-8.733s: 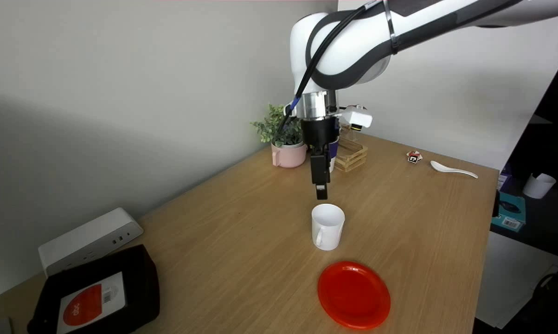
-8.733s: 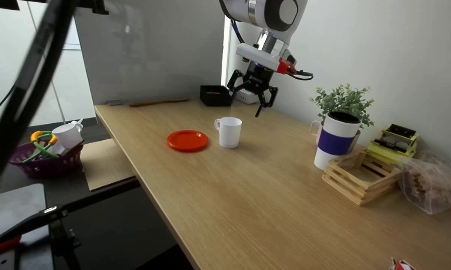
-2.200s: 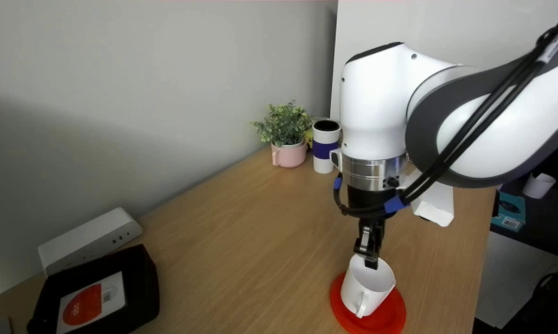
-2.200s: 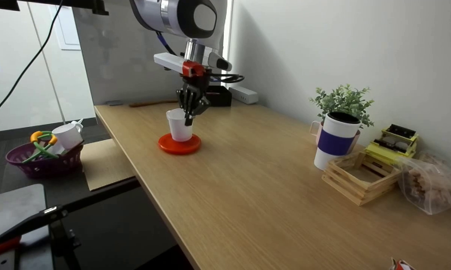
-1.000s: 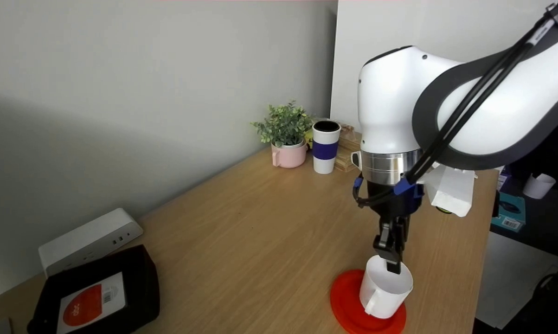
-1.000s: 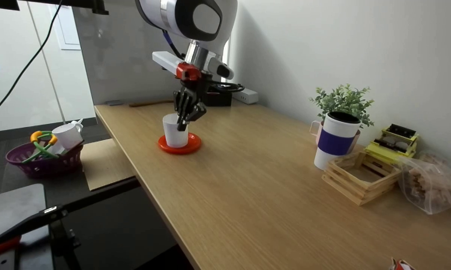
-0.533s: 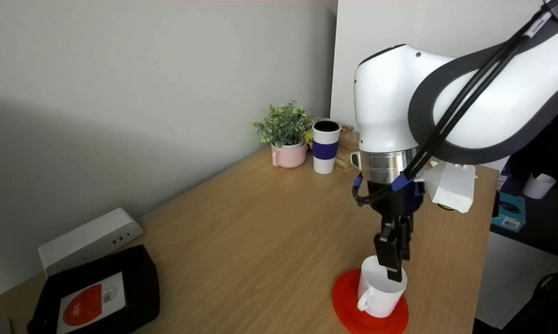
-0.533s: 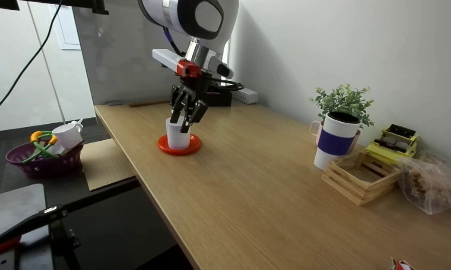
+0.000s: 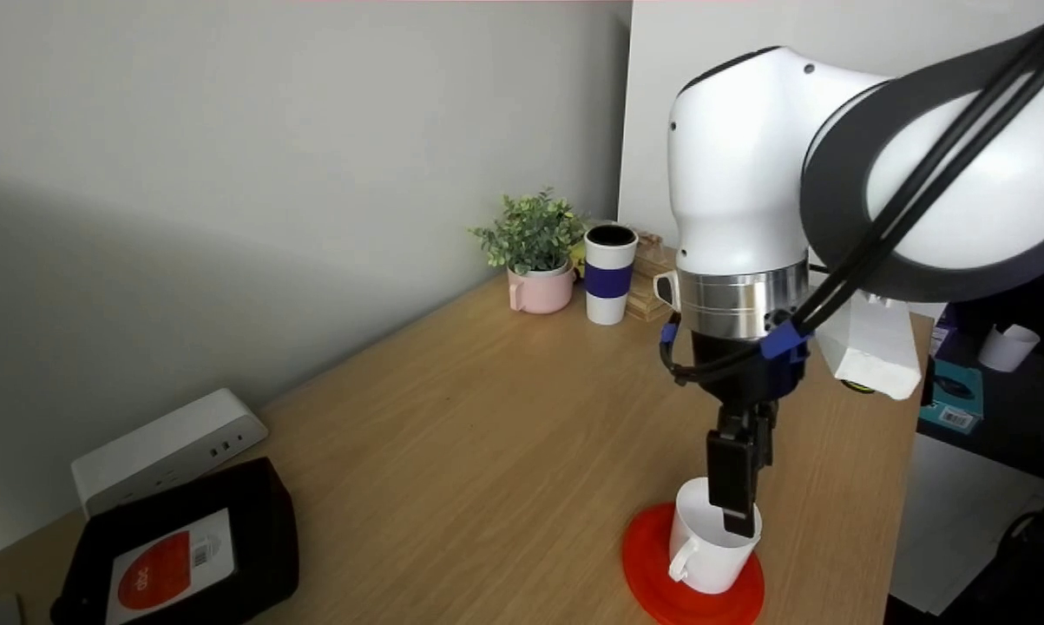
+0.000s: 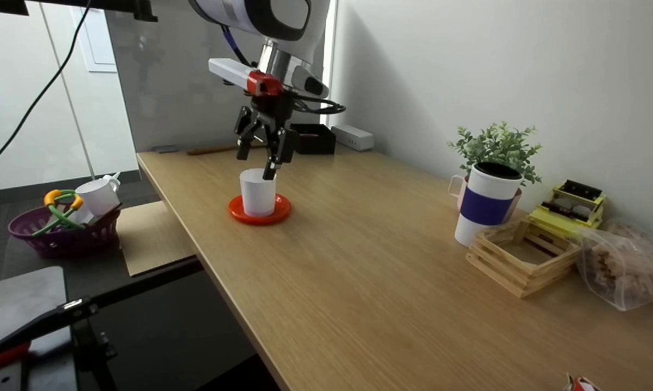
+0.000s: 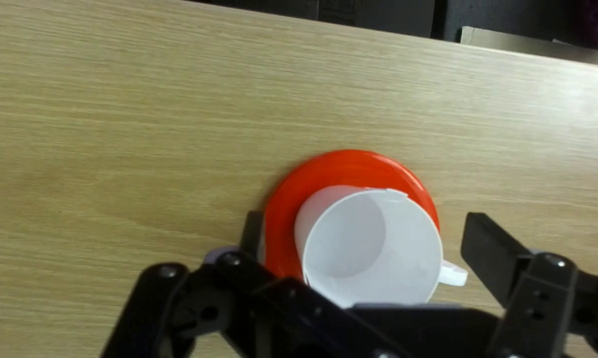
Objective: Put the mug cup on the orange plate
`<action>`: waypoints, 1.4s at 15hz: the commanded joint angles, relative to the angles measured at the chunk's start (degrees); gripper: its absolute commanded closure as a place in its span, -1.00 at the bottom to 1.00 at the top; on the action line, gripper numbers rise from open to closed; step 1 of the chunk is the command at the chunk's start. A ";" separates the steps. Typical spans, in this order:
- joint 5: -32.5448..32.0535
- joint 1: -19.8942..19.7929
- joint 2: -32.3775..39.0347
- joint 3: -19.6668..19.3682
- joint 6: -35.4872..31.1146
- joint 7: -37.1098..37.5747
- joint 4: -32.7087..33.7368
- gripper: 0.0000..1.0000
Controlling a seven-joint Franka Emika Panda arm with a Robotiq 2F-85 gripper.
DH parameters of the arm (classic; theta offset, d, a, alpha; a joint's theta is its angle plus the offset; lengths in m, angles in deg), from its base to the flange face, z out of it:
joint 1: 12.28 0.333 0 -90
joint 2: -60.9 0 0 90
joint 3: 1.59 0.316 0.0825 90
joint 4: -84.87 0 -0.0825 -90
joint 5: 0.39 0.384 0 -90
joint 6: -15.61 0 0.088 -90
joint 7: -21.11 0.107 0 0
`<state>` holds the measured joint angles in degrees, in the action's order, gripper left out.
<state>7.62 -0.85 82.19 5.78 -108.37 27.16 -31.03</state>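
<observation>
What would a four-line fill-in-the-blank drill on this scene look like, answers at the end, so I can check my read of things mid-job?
The white mug stands ____, not beside, the red-orange plate.
The pincer is not shut but ____.
In the wrist view, the mug's handle points to the ____ side of the picture.
The pot under the green plant is coloured ____.

Missing words: on; open; right; pink.

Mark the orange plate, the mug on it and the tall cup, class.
Plate (image 11: 336, 169): wrist view, bare surface.
Mug (image 10: 257, 195): in an exterior view, outer wall.
Tall cup (image 10: 486, 206): in an exterior view, blue band.
</observation>
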 commanded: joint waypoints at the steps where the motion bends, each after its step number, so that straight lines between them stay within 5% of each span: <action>1: -2.10 0.75 -5.74 0.55 -1.92 1.17 -5.44 -1.00; 10: -5.51 1.62 -16.22 2.11 -1.50 3.13 -12.69 -1.00; 21: -4.79 1.22 -13.12 2.20 -0.17 2.31 -9.55 -1.00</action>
<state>2.93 0.92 69.05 7.40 -108.67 29.39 -40.68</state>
